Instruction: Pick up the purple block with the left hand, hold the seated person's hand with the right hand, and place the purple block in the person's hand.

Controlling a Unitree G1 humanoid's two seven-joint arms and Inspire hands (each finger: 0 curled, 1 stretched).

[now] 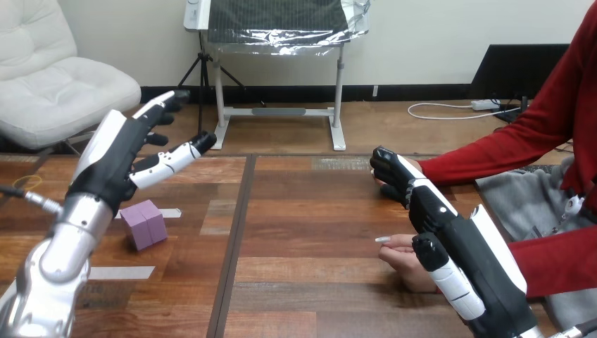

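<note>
Open left hand (116, 151) is hovering over the purple block (144, 224), lower left, to grab it; right hand (436, 218) is sitting by the person's hand (403, 259), grip unclear

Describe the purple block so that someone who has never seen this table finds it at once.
Start at the wooden table and go to its left half, left of the dark seam that runs down it. There, close by the robot's raised left hand, sits the purple block. It is the one coloured, boxy thing there; its neighbours are flat white tape strips.
</note>
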